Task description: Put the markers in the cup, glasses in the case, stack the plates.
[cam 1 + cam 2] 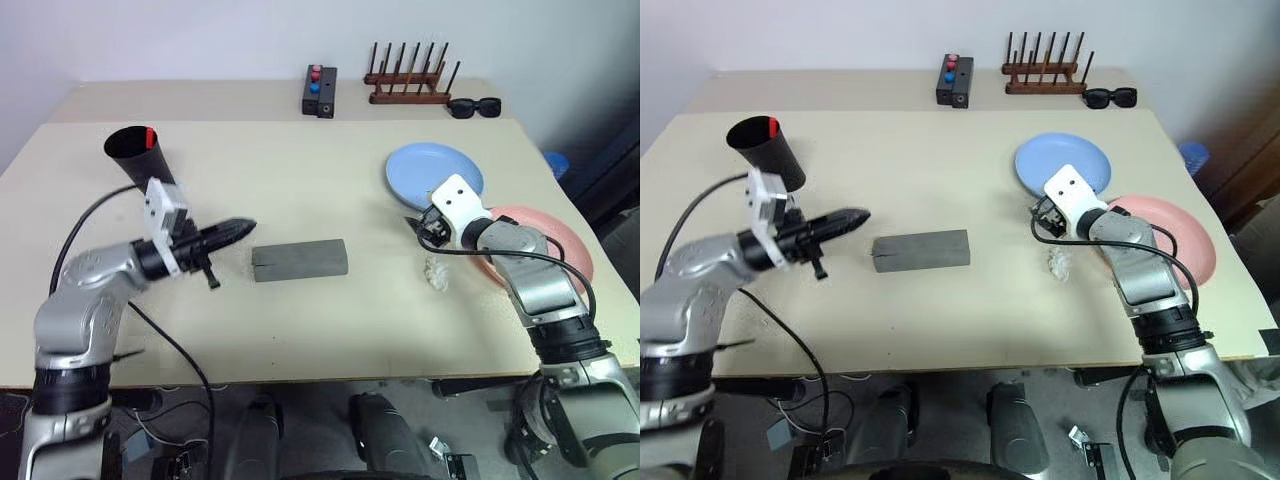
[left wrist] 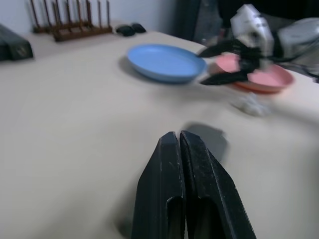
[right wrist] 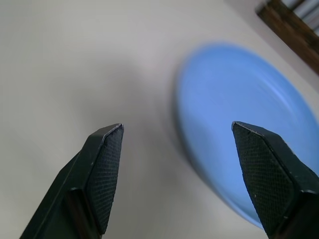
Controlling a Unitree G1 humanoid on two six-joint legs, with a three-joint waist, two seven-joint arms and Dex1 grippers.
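The black cup (image 1: 135, 152) stands at the table's far left, and the red cap of a marker (image 1: 150, 136) shows at its rim. Beside and in front of the cup, my left gripper (image 1: 243, 229) is shut on nothing and points at the closed grey case (image 1: 300, 259) mid-table. The blue plate (image 1: 435, 172) lies at the right, with the pink plate (image 1: 545, 245) nearer and further right. My right gripper (image 3: 177, 134) is open and empty, low over the table at the blue plate's (image 3: 249, 114) near edge. The glasses lie at the far edge.
A small pale crumpled lump (image 1: 434, 270) lies just in front of my right gripper; I cannot tell what it is. At the far edge stand a black box (image 1: 320, 90) with red and blue buttons, a wooden peg rack (image 1: 408, 80) and black sunglasses (image 1: 473, 106).
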